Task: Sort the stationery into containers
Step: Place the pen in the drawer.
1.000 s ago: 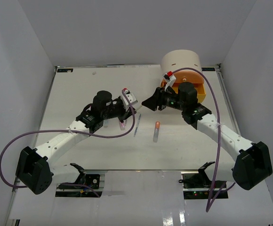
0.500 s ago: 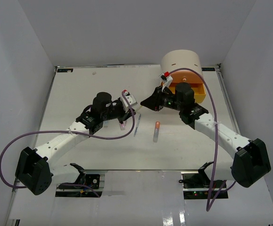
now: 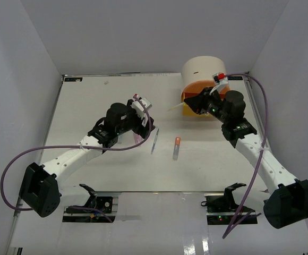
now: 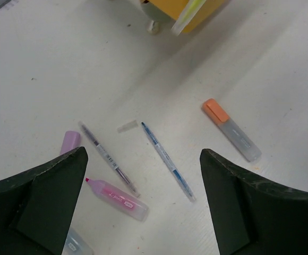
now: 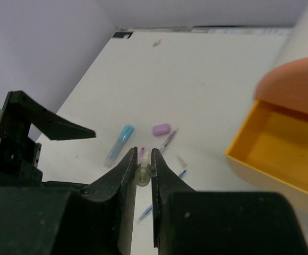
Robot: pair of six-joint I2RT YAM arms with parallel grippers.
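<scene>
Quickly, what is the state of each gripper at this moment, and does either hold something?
Left gripper: open, holding nothing.
Right gripper: closed on a yellow-green pen, near the yellow drawer.

You're looking at a white table [image 3: 90, 101], a cream organiser [image 3: 203, 69], a yellow drawer [image 5: 273, 159], a peach-orange drawer [image 5: 294, 85], a pink marker [image 4: 117, 198], a yellow-green marker [image 4: 188, 13], an orange-capped marker [image 4: 231, 129], a blue pen [image 4: 167, 160] and a lilac piece [image 4: 70, 142].

No writing is legible anywhere. In the lower left of the left wrist view, a pink translucent plastic marker [image 4: 117, 197] carries a small white label, its print too tiny and blurred to read.
</scene>
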